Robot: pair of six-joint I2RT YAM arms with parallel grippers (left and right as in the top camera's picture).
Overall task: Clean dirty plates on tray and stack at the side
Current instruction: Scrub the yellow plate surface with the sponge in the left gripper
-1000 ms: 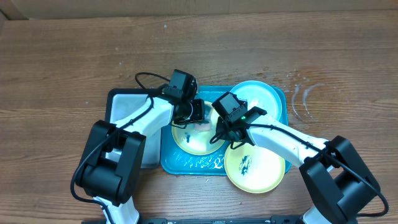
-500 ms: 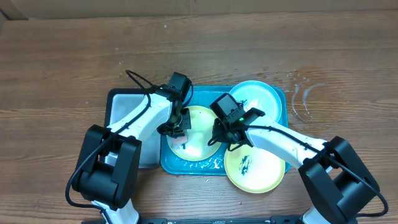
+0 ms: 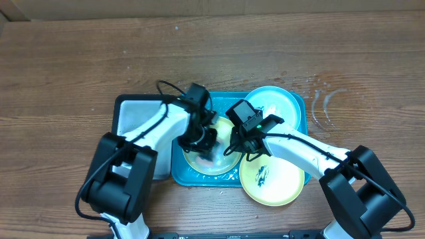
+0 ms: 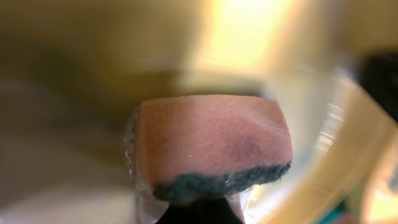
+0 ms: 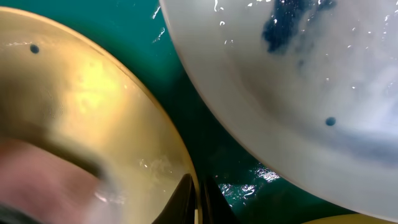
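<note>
Wooden desk (image 3: pixel 80 66) fills the overhead view. Teal tray (image 3: pixel 202 174) sits at centre frame with water beading on its floor. Grey tray (image 3: pixel 136 113) with a black rim touches its left side.

Three plates:
- Centre plate (image 3: pixel 222 159), yellow-green rim, lies in the left half of the teal tray.
- Light blue plate (image 3: pixel 279 106) is at the tray's upper right corner.
- Lower plate (image 3: pixel 275 182), yellow-green with a dark smear, overhangs the tray's lower right edge.

Right hand (image 3: pixel 240 147) is pressed together on the centre plate's right rim. The right wrist view shows the rim pinched between both fingers (image 5: pixel 186 193). A white plate face with dark blue smears fills that view's upper right; cannot tell which plate.

Left hand (image 3: pixel 202 143) is over the centre plate, pinching a sponge (image 4: pixel 211 140), pink with a dark scouring layer. The surface behind it is blurred.
</note>
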